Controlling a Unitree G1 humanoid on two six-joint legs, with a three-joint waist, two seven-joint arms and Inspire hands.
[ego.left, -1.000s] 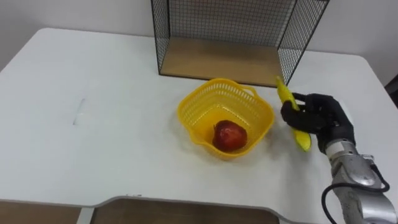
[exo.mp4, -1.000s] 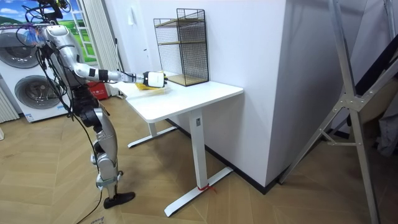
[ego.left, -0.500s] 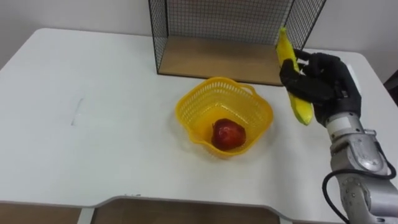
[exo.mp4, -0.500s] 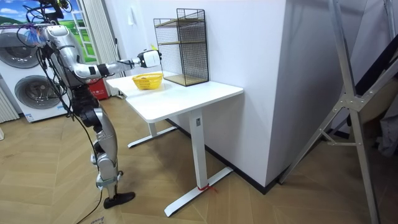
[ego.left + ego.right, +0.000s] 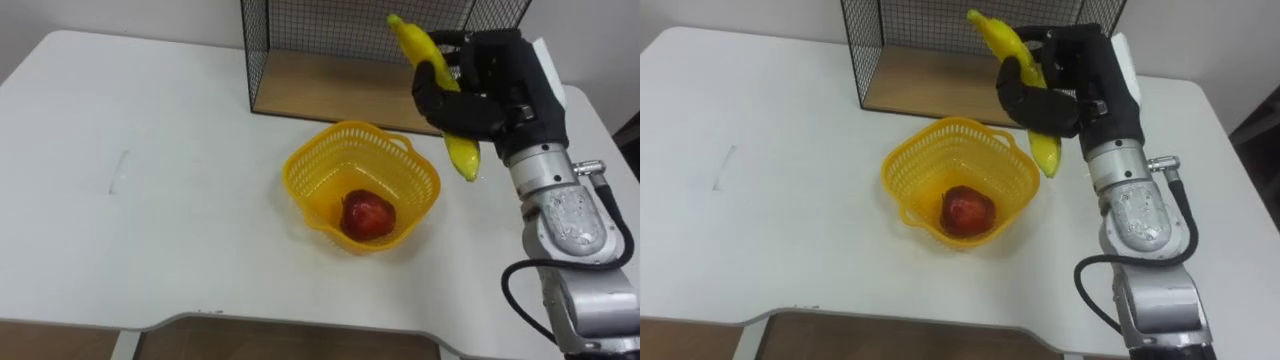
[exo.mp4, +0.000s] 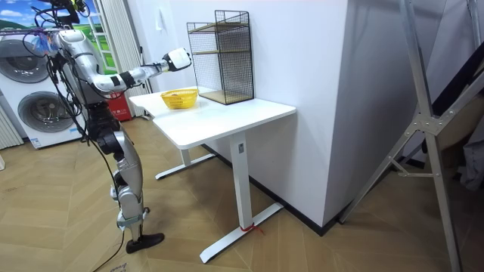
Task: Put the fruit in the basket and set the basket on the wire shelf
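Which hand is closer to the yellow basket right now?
Right. The right hand, curled round the banana, hovers just past the basket's far right rim; the left hand is nowhere over the table.

white table (image 5: 150, 200), washing machine (image 6: 30, 113), perhaps metal stand (image 6: 429, 121)

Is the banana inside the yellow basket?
No, the right hand holds the banana in the air; only an apple lies in the basket.

basket (image 5: 312, 170) mouth open, apple (image 5: 369, 215) inside | wire shelf (image 5: 340, 25) front apparently open, sides meshed
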